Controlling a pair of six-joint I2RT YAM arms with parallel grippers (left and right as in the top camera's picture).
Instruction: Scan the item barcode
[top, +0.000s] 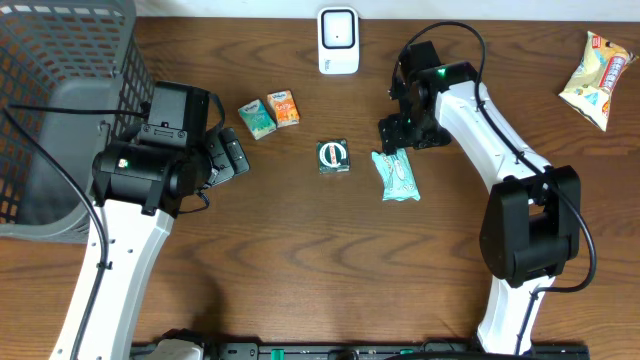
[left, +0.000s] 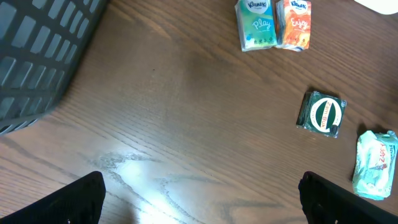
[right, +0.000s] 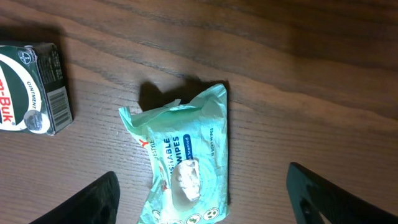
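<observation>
Table (top: 300, 260) of dark wood carries a grey mesh basket (top: 60, 110) far left of the white scanner (top: 338, 40), and between them, nearer to the arm bases, I see the left gripper (top: 232, 157) with fingers spread wide and nothing in them. The right gripper (top: 405, 140) hangs right of the scanner, also released and empty, just at the scanner-side end of the wipes pack (top: 397, 175), which lies flat. The dark green ointment box (top: 333, 157) lies straight in front of the scanner, just left of the pack, not touching it.
</observation>
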